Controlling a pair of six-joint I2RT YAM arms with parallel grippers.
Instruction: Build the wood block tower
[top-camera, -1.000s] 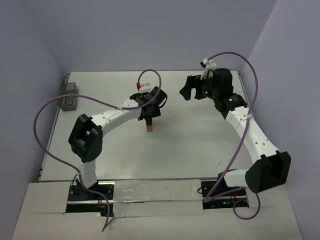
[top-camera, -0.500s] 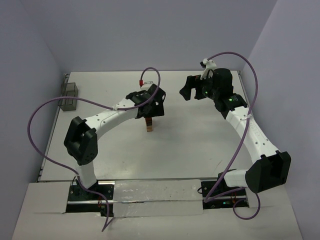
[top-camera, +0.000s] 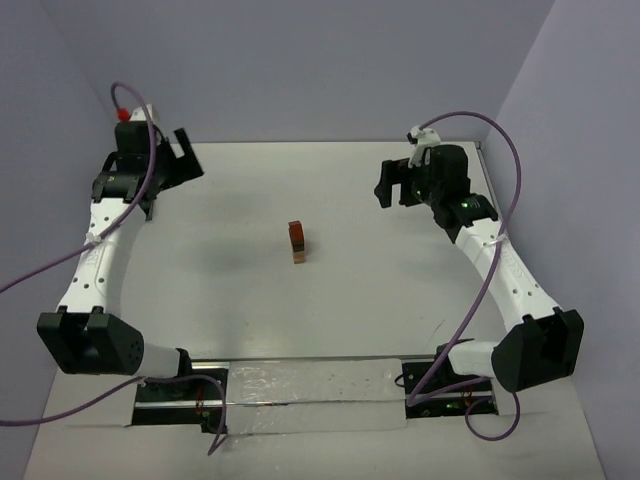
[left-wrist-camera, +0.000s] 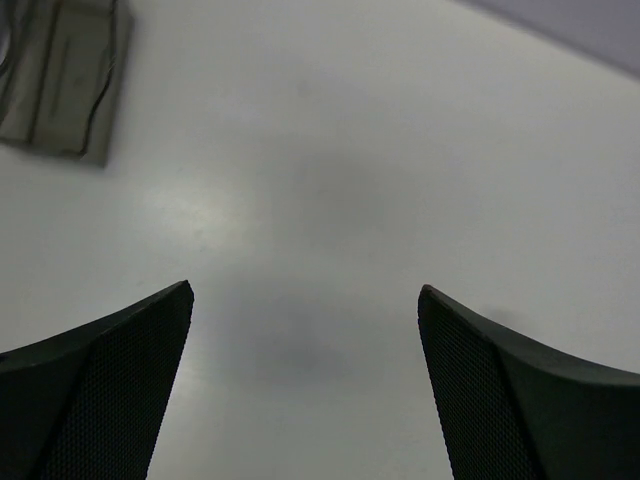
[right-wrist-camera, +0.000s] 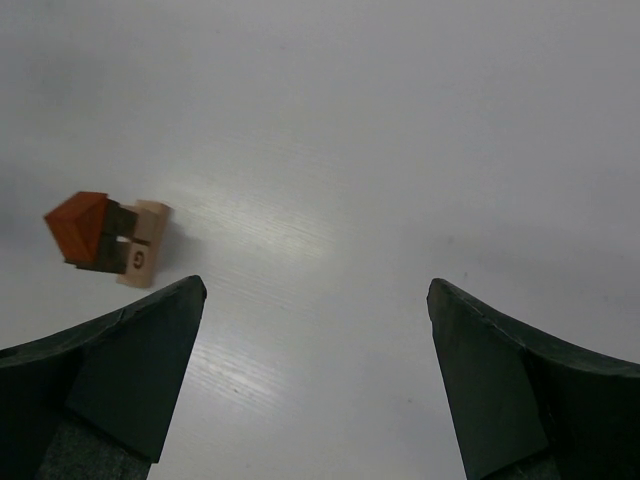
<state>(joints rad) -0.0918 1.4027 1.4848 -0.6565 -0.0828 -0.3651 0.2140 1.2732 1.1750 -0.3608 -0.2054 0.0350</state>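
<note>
The wood block tower (top-camera: 297, 242) is a narrow stack of tan and reddish-brown blocks standing alone mid-table. In the right wrist view the wood block tower (right-wrist-camera: 105, 240) shows at the left edge with a reddish block on top. My left gripper (top-camera: 183, 160) hovers at the far left back of the table, well away from the stack. In its own view the left gripper (left-wrist-camera: 307, 290) is open over bare table. My right gripper (top-camera: 390, 186) hangs right of the stack, facing it. Its wrist view shows the right gripper (right-wrist-camera: 316, 283) open with nothing between the fingers.
A greyish see-through box (left-wrist-camera: 60, 80) lies near the table's (top-camera: 240, 300) far left edge, just beyond my left gripper. Purple cables loop off both arms. Walls close in the back and both sides.
My left gripper opened, let go of the stack and swung away to the far left back corner. The tower stands free. The right gripper turned slightly.
</note>
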